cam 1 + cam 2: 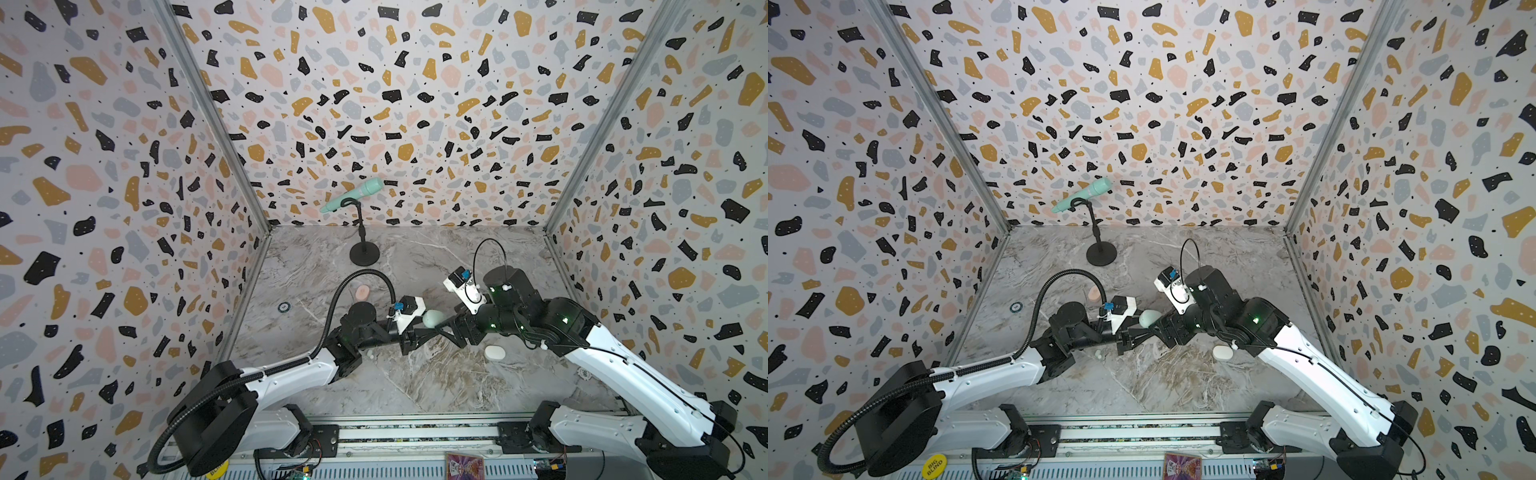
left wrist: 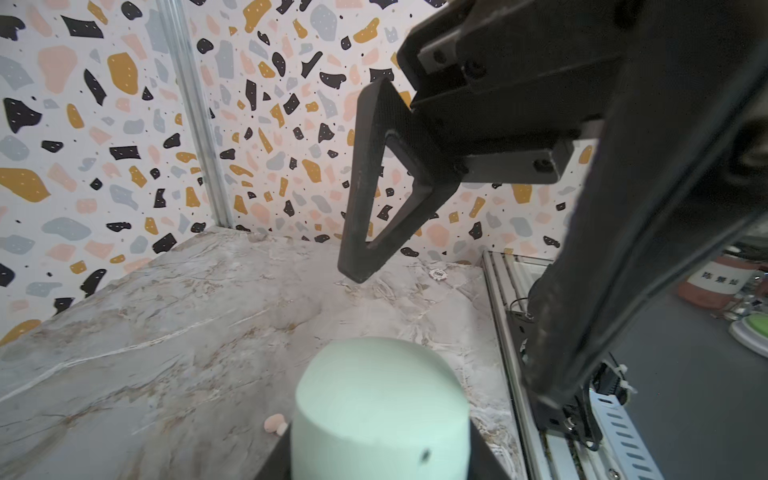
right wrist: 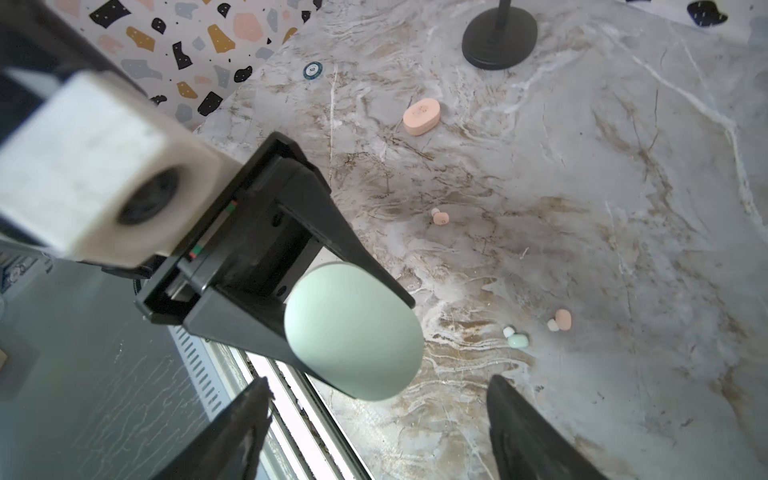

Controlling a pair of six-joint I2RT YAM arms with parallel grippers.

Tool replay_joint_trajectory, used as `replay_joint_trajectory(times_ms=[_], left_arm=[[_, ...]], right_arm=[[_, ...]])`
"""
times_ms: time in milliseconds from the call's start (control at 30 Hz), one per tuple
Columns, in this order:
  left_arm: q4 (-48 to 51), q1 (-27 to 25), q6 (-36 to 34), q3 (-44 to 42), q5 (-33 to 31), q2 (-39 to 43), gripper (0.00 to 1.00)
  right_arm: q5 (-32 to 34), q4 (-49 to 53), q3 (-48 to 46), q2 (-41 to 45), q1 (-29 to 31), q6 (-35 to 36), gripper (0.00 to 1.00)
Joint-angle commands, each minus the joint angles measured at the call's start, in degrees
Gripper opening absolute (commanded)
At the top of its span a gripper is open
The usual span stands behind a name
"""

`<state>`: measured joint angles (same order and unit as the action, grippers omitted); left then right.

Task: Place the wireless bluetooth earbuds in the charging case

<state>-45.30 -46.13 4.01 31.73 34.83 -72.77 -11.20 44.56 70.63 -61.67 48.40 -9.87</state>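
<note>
A pale mint charging case (image 1: 432,319) (image 1: 1149,318) hangs above the middle of the marble table, and my left gripper (image 2: 380,457) is shut on it. In the right wrist view the black left fingers (image 3: 332,232) clamp the case (image 3: 353,332) from both sides. My right gripper (image 3: 378,388) faces it, open, with its tips just short of the case's end and nothing between them. Loose earbuds lie on the table: a pink one (image 3: 439,217), another pink one (image 3: 561,320) and a mint one (image 3: 516,340).
A pink case (image 1: 362,292) lies behind the left arm and a white case (image 1: 494,353) under the right arm. A mint microphone on a black stand (image 1: 364,253) is at the back. Poker chips (image 1: 284,307) (image 2: 437,274) lie near the walls.
</note>
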Motion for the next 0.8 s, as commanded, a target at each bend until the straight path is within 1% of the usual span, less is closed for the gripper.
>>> replay_joint_trajectory(times_ms=[0, 67, 300, 767], left_arm=[[-8.0, 0.2, 4.4, -1.1, 4.2, 0.7, 0.36], [-9.4, 0.2, 5.4, -1.6, 5.0, 0.7, 0.36], [-9.4, 0.2, 5.5, -1.7, 7.0, 1.3, 0.35], [-7.7, 0.2, 4.9, -3.2, 7.1, 3.9, 0.33]], right_arm=[[2.5, -1.0, -0.9, 1.4, 1.6, 4.8, 0.82], [3.6, -0.5, -0.8, 0.9, 2.3, 5.3, 0.82], [7.3, 0.3, 0.1, -1.0, 2.9, 5.3, 0.81], [13.9, 1.6, 4.5, -3.5, 2.8, 4.4, 0.8]])
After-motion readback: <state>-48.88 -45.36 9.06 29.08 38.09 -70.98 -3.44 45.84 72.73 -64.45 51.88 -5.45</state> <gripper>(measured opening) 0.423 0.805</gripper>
